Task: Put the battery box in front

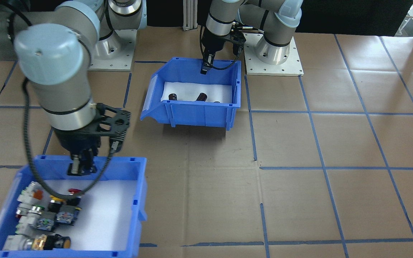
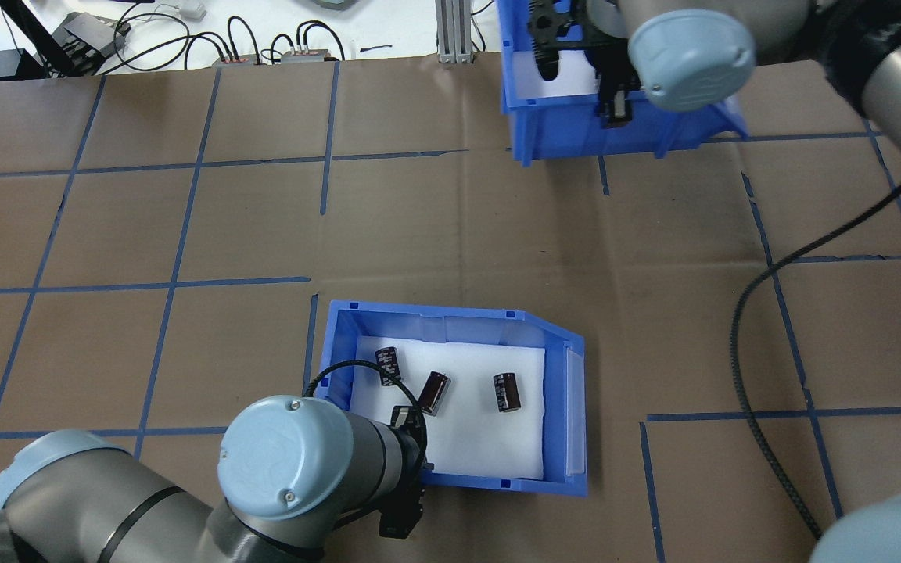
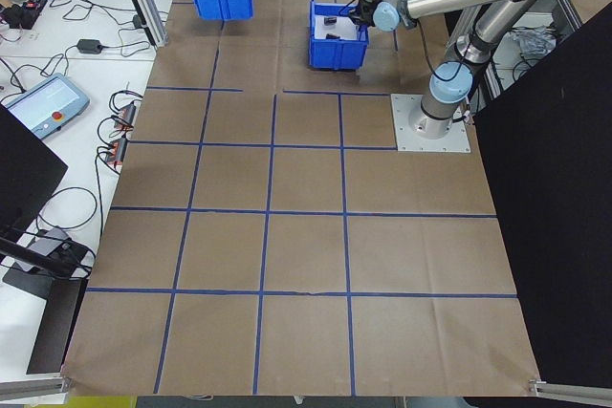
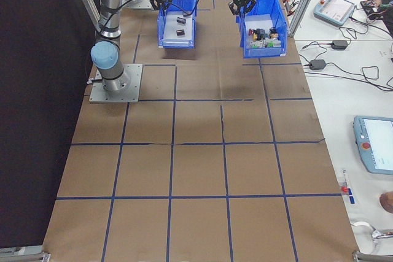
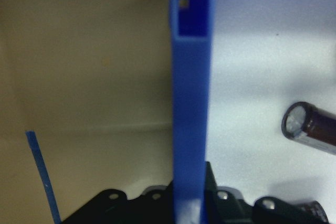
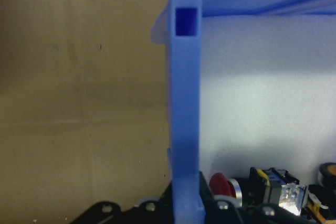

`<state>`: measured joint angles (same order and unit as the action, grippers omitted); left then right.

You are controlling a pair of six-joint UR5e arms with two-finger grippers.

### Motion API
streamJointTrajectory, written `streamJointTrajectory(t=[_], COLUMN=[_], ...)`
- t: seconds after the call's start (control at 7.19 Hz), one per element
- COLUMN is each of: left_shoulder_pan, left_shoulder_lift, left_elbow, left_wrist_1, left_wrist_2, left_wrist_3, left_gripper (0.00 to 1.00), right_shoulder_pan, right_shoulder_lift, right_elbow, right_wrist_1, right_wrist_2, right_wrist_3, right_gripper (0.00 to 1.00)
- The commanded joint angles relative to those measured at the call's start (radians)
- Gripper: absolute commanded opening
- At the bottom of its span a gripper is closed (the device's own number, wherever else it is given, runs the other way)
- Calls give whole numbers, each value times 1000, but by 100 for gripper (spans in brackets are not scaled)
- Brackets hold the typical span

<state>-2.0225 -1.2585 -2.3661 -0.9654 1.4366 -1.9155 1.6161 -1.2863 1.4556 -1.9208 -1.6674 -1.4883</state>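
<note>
The battery box (image 1: 195,114) is a blue bin with a white pad, and three dark cells (image 2: 435,391) lie in it. Its sloped end points to the robot's right. It sits near the robot's base (image 2: 450,319), with a shadow on the table beneath it. My left gripper (image 1: 204,68) is shut on its near wall. In the left wrist view that wall (image 5: 191,103) runs up from between the fingers. My right gripper (image 1: 81,168) is shut on the wall of a second blue bin (image 1: 140,200) that holds coloured switches. The right wrist view shows this wall (image 6: 185,103) clamped.
Brown cardboard with a blue tape grid (image 1: 321,168) covers the table. The arms' metal base plates (image 1: 274,53) stand at the robot's edge. A black cable (image 2: 755,313) hangs from the right arm. A bench with cables and pendants (image 4: 381,151) runs along the table side opposite the robot.
</note>
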Motion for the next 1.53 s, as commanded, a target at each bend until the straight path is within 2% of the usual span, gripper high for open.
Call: streamJointTrajectory(t=[0.0,0.14,0.28,0.42,0.56,0.7,0.83,0.97,1.11,1.39], left_shoulder_pan=[231,339,394,403,403,403,398,390,355,260], left_shoulder_lift=[121,113,81,1,-107,-215,-311,-414,-518,-663], left_elbow=[14,28,74,156,263,371,452,541,645,819], left_wrist_1=[-183,-205,-217,-233,-236,-237,-228,-220,-219,-220], left_wrist_2=[7,5,4,8,8,8,-4,-8,-42,-42], left_wrist_3=[238,322,393,406,403,403,392,365,316,187], left_gripper=[0,0,0,0,0,0,0,0,0,0], right_shoulder_pan=[-151,-194,-227,-272,-307,-353,-381,-384,-384,-384], right_shoulder_lift=[-120,-172,-230,-284,-344,-397,-422,-424,-424,-426], right_elbow=[122,187,256,326,385,443,466,468,470,495], right_wrist_1=[15,19,29,28,25,23,23,22,25,25], right_wrist_2=[4,5,3,3,3,5,6,6,6,14], right_wrist_3=[-100,-156,-218,-322,-436,-476,-480,-478,-477,-472], right_gripper=[3,3,3,3,3,3,3,3,3,3])
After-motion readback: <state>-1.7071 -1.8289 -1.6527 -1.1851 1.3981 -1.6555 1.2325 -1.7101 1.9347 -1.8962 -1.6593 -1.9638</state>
